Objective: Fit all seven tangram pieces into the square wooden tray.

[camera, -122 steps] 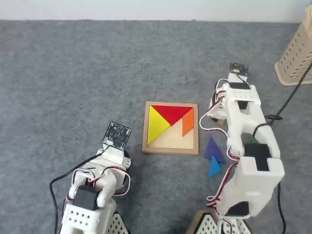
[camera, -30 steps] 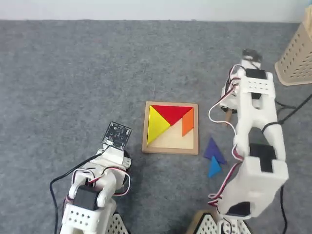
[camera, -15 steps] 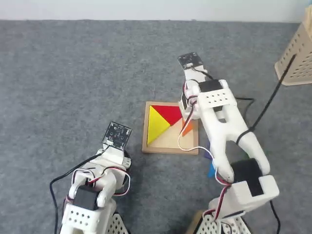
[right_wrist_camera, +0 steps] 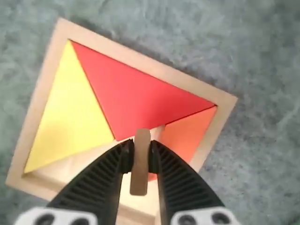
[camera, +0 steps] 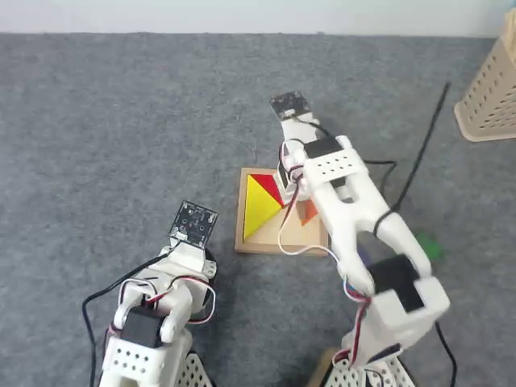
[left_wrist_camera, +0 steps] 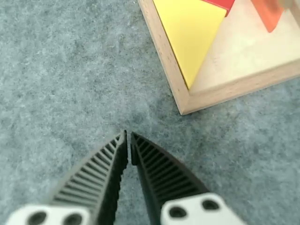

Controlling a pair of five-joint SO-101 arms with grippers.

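Note:
The square wooden tray (camera: 242, 211) holds a yellow triangle (camera: 260, 210), a red triangle (camera: 270, 187) and an orange piece (camera: 309, 213). My right arm (camera: 330, 169) hangs over the tray's middle. In the right wrist view my right gripper (right_wrist_camera: 139, 144) is shut on a thin tan piece (right_wrist_camera: 139, 164), seen edge-on above the tray (right_wrist_camera: 140, 64), where the red triangle (right_wrist_camera: 136, 98) meets the orange piece (right_wrist_camera: 187, 133). My left gripper (left_wrist_camera: 127, 136) is shut and holds nothing, low over the carpet near a tray corner (left_wrist_camera: 164, 51).
A green piece (camera: 428, 245) and a bit of a purple piece (camera: 364, 256) lie on the grey carpet right of the tray, partly under the right arm. A beige perforated holder (camera: 492, 89) stands at the far right. The left arm (camera: 161, 306) sits at the near left.
The right arm has swung left from beside the tray to above its middle, with the tan piece in its gripper. The left arm has not moved.

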